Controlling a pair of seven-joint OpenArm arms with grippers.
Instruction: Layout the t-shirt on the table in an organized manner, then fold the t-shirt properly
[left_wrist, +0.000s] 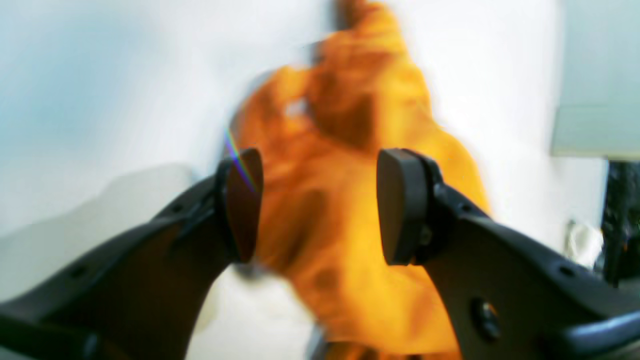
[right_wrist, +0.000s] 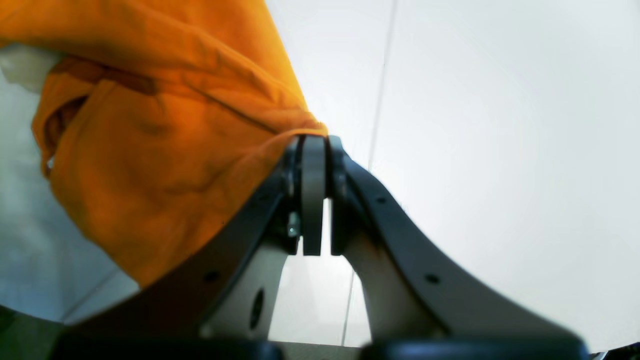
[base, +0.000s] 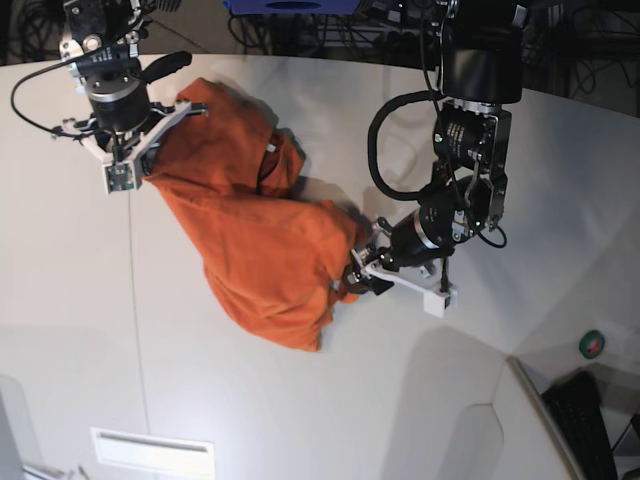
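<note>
The orange t-shirt (base: 255, 235) lies crumpled on the white table (base: 250, 400), one side lifted. My right gripper (base: 152, 150), at the upper left of the base view, is shut on a fold of the shirt's edge (right_wrist: 150, 150); the right wrist view shows its jaws (right_wrist: 314, 145) pressed together with cloth pinched at the tip. My left gripper (base: 355, 275) is open at the shirt's lower right edge. The left wrist view is blurred: the two pads (left_wrist: 245, 205) stand wide apart around my left gripper's gap (left_wrist: 320, 205), with orange cloth (left_wrist: 350, 150) between and beyond them.
A thin dark seam (base: 130, 300) runs down the table, and it also shows in the right wrist view (right_wrist: 380, 100). The table's curved edge (base: 530, 385) is at the lower right, with a green tape roll (base: 592, 345) and a keyboard (base: 590, 415) beyond it. Cables lie along the back.
</note>
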